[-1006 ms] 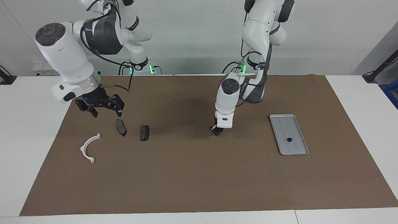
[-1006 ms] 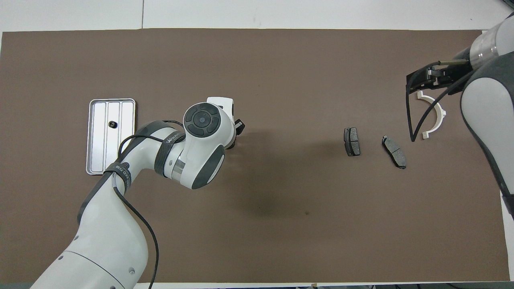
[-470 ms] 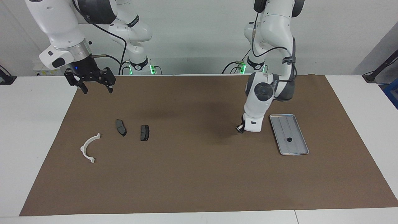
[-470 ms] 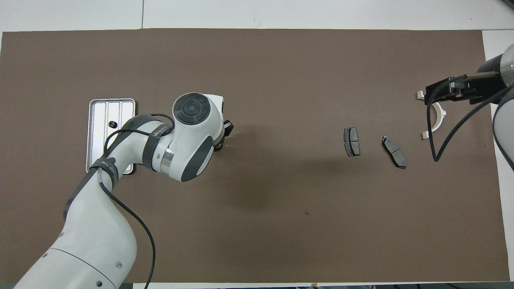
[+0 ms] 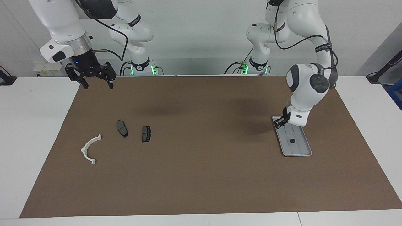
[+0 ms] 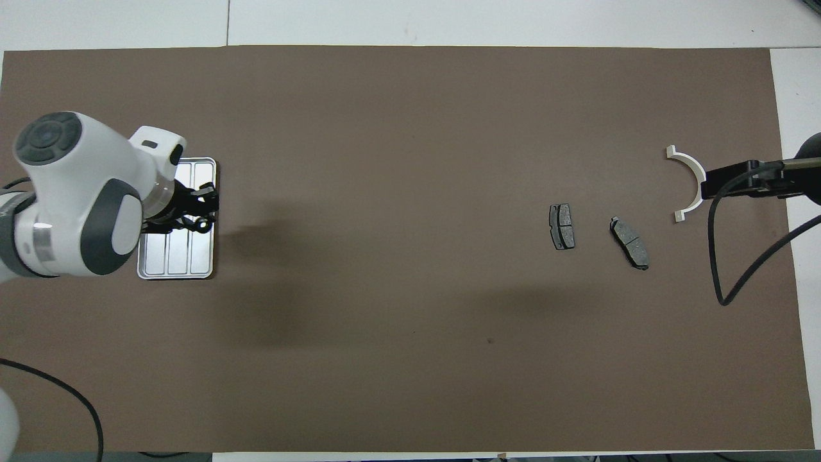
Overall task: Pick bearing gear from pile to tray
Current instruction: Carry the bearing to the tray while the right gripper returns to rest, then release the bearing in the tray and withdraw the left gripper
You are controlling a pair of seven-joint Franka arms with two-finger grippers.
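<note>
The silver tray lies on the brown mat toward the left arm's end. One small black round bearing gear rests in it. My left gripper hangs low over the tray's end nearest the robots; I cannot make out anything in it. The pile lies toward the right arm's end: a white half-ring bracket and two dark brake pads. My right gripper is open and empty, held high over the mat's corner by the right arm's base.
The brown mat covers most of the white table. A black cable loops down from the right arm above the mat's edge. Nothing else stands between the pile and the tray.
The left arm has swung from over the mat's middle to over the tray. The right arm has lifted away from the pile and drawn back toward its base, still open.
</note>
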